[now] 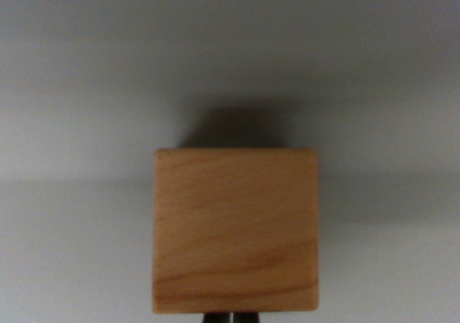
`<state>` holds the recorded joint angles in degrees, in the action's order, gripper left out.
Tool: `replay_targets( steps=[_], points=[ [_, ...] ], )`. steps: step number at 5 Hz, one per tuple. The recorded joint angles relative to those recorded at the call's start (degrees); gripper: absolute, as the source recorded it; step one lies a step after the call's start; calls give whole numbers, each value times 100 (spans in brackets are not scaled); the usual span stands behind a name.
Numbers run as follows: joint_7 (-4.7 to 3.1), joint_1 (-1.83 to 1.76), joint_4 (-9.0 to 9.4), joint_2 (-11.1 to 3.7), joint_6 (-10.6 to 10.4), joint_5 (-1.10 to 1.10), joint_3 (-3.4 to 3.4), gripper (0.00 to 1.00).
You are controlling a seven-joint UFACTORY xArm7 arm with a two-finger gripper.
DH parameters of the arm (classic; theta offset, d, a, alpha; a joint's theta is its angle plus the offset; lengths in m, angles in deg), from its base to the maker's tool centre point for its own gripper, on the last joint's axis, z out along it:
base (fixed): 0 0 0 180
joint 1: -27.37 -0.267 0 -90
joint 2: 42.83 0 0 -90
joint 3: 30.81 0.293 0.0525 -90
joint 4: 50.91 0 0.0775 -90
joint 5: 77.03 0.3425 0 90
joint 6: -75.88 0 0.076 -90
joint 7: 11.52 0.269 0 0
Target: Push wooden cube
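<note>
Right now your wooden cube point(235, 231) fills the lower middle of the wrist view, seen square-on, so that one broad face is turned to the camera. You can follow the grain running across that face in soft, wavy bands, with a darker streak low down near the bottom edge. Its corners look slightly rounded, and its sides stand straight, not tilted to either side of the view.

Just under the cube's lower edge, at the very bottom of the frame, you will notice two small dark tips of the gripper point(231, 317), standing close together with only a thin pale line between them. So little of them shows that you cannot tell whether the pincer is closed or merely narrow, nor whether the tips touch the cube or sit just beside it.

Above the cube, a dark shadow point(241, 125) lies on the surface directly behind its top edge, roughly as wide as the cube itself.

Around all this you have a plain grey table surface point(79, 85), somewhat blurred, darker toward the top of the view and lighter near the bottom, with a faint band crossing at the height of the cube's upper part.
</note>
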<state>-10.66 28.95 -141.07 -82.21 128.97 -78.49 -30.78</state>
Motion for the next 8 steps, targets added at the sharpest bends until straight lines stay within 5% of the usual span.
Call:
replay_targets(
  steps=[3,8],
  points=[
    [0,-3,-362,-219,143,3,2,100],
    [0,-6,-598,-362,236,5,3,100]
  ],
)
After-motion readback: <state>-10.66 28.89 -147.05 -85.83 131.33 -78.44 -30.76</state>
